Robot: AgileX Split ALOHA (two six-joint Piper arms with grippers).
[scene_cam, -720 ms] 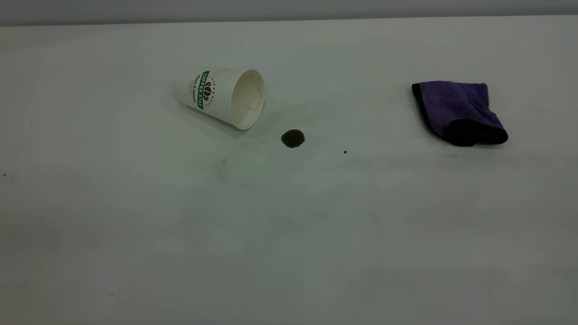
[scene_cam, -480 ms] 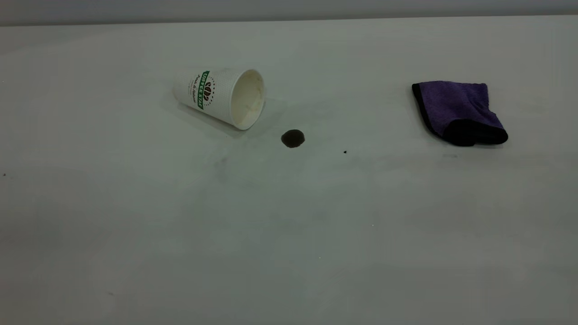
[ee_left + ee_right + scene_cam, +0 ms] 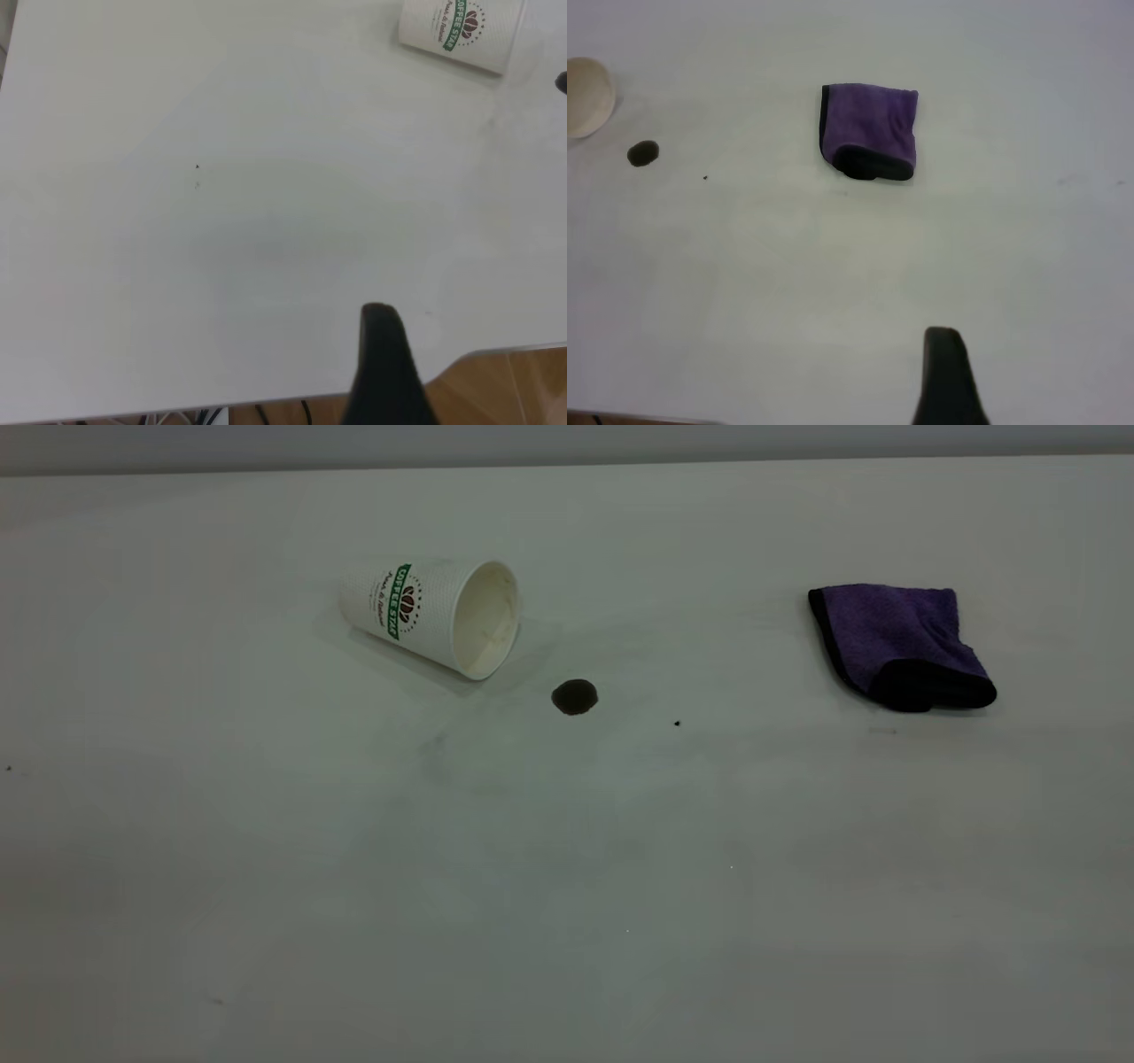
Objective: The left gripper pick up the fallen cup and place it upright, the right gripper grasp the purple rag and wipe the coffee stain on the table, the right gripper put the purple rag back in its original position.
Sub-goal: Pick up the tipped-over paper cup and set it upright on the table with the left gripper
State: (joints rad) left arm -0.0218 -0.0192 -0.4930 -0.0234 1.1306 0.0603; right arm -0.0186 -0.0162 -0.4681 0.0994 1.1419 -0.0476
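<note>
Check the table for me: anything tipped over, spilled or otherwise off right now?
Yes. The paper cup lies on its side on the table, its mouth toward the coffee stain, a round dark spot just beside it. A tiny black speck sits right of the stain. The purple rag lies folded and untouched, far right.

One desk (image 3: pixel 567 921) carries one cup (image 3: pixel 431 614) at about ten o'clock, one round stain (image 3: pixel 575 697) near the centre, one tiny speck (image 3: pixel 677 724) beside it, and one purple rag (image 3: pixel 899 644) at two o'clock.
</note>
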